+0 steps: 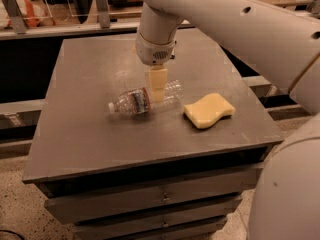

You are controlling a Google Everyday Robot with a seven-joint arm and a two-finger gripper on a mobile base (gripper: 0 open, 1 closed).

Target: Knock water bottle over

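Note:
The water bottle [142, 100] lies on its side near the middle of the grey table [90, 134]. Its white cap points left and its clear ribbed base points right. The label band is around its middle. My gripper [157, 86] hangs from the white arm just above and in front of the bottle's right half, its cream fingers pointing down at it. I cannot tell whether the gripper touches the bottle.
A yellow wavy sponge [208, 110] lies on the table right of the bottle. The table has drawers [160, 196] below its front edge. A shelf rail runs behind the table. My white arm fills the upper right of the view.

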